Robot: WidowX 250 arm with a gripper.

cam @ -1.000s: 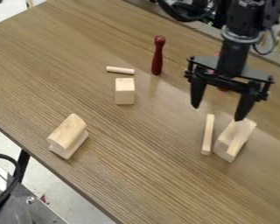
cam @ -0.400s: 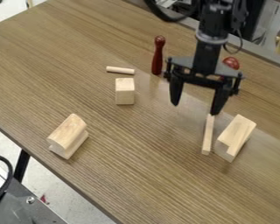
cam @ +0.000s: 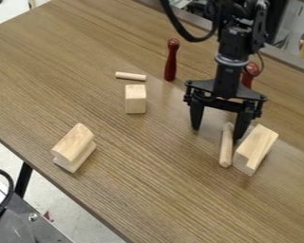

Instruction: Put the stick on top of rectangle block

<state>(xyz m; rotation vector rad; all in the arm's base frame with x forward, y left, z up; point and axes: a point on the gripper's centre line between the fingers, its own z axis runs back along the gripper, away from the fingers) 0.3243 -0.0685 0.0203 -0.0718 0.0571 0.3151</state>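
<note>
Claw (cam: 216,133) has come down by the long, pale wooden stick (cam: 226,145).
It's empty, fingers spread wide; looks like I'm lining up the grasp. With 12 at view top, stick lies on the worktop (cam: 142,190) at my 5 o'clock, just beside the pale rectangular wooden block (cam: 256,148) at its 3. Placing not done.

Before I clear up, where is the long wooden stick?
The long wooden stick lies right of centre in the camera view, just left of the rectangular block, near the tool.
</note>
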